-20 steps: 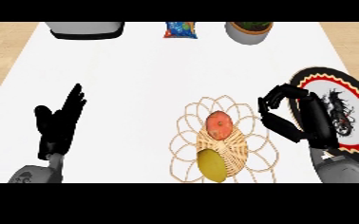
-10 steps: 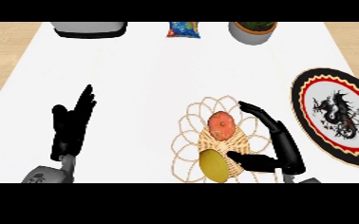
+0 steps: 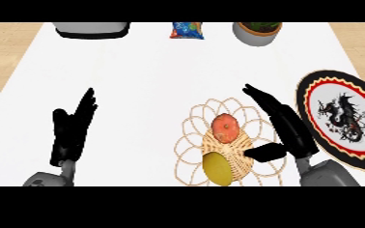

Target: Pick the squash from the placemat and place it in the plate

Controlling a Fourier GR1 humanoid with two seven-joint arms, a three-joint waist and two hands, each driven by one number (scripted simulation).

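Note:
A woven wicker placemat (image 3: 192, 125) lies right of centre near the front edge. Two pieces of produce lie on it: an orange-red round one (image 3: 225, 128) and, nearer me, a yellow-green oval one (image 3: 219, 168). I cannot tell which is the squash. My right hand (image 3: 291, 129) is open at the mat's right side, its fingers straight and pointing up-left. Its thumb reaches over the mat just right of both items and touches neither. The round plate (image 3: 314, 107), black-rimmed with a red ring and a dragon figure, lies just right of that hand. My left hand (image 3: 71, 128) rests open at the lower left.
Along the far edge stand a grey appliance (image 3: 92, 29), a blue snack bag (image 3: 187, 30) and a grey pot with a plant (image 3: 257, 33). The white counter meets a wooden strip on both sides.
My right hand has swung left from over the plate to the placemat's right side and straightened its fingers. The left hand has shifted only slightly. Neither item has moved.

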